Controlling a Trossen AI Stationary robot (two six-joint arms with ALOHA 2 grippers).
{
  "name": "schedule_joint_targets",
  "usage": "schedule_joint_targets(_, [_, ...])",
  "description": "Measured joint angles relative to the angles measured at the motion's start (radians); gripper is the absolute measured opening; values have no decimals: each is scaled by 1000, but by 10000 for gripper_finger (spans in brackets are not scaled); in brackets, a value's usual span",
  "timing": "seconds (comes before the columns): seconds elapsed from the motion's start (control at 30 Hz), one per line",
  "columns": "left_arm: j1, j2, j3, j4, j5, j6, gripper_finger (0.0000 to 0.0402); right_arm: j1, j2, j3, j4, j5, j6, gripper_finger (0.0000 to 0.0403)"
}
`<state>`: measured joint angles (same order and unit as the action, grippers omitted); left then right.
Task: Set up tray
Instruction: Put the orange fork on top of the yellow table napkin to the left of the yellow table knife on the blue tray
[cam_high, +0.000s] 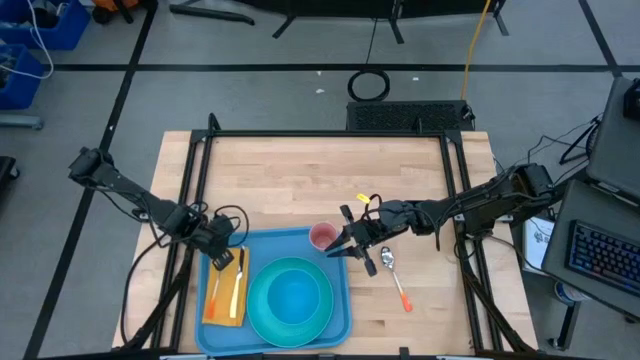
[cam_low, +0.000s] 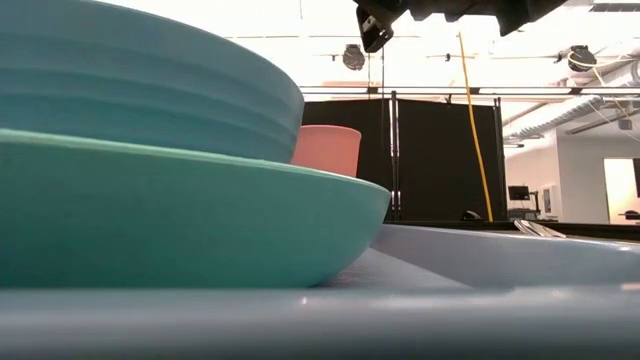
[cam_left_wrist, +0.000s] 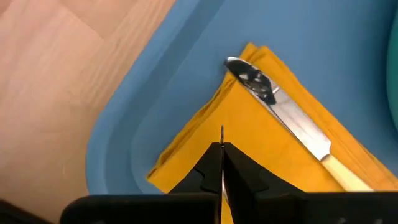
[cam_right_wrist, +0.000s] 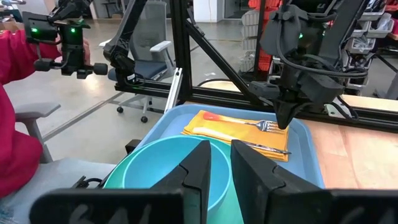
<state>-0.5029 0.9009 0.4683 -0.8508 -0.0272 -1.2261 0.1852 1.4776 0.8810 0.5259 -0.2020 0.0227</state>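
Overhead, I see the tray (cam_high: 272, 244) at the wooden table's (cam_high: 300, 180) near edge. My left gripper (cam_high: 222, 253), fingers pressed together, sits over the yellow napkin (cam_high: 227, 296) inside it. My right gripper (cam_high: 347, 245) hovers slightly spread beside the pink cup (cam_high: 322, 237). Beyond stand black curtains (cam_low: 430, 160) and an office chair (cam_right_wrist: 146, 59).

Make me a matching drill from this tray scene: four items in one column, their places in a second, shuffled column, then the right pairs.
Items:
1. pink cup
2. spoon
3. yellow napkin
4. teal plate

Places:
A. on the bare wooden table, off the tray's right side
B. in the middle of the tray, holding a bowl
C. at the tray's far right corner
D. along the tray's left side, under a fork and knife

Pairs: 1-C, 2-A, 3-D, 4-B
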Motion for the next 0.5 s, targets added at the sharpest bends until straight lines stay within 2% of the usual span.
schedule_joint_targets(0.37, [-34, 0, 0, -44, 3, -86, 4, 0, 0, 0, 0, 0, 0, 52])
schedule_joint_targets(0.5, [-38, 0, 0, -36, -11, -87, 20, 0, 0, 0, 0, 0, 0, 52])
